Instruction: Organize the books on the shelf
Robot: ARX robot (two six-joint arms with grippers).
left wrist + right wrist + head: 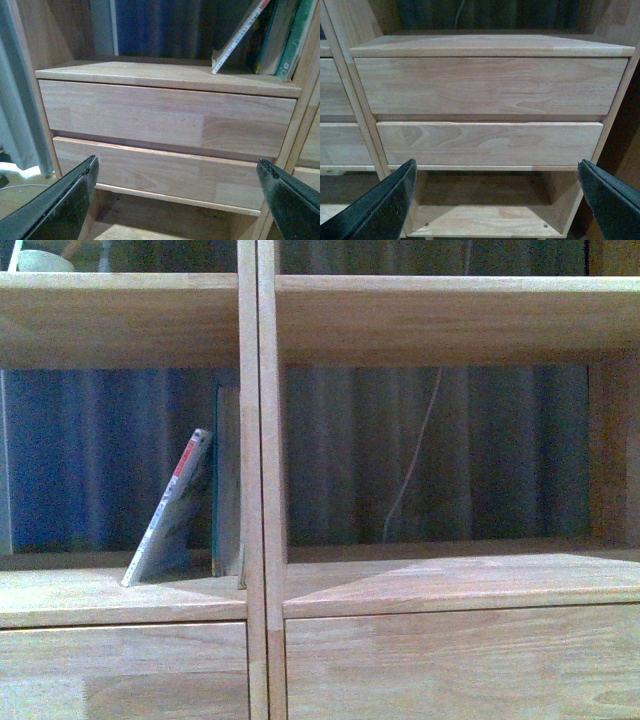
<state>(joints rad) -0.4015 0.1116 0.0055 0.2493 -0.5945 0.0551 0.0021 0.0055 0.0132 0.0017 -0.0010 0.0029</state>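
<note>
Low before the light-wood shelf [258,440], both arms are held back from the books, and no grasp is seen. At about nine o'clock of the front view, in the left column's bay, the pale paperback [170,512] is seen tilted, its red-topped spine leaning toward the taller teal-edged book [226,480], which stands upright against the central post. The left gripper [180,200] is spread wide and empty, level with the drawer fronts [165,117] below that bay. At three o'clock, the right gripper [497,200] is likewise spread wide and empty before the right column's drawers. The approach step is judged to be in hand; the left arm must be raised to the paperback so it can be stood upright.
</note>
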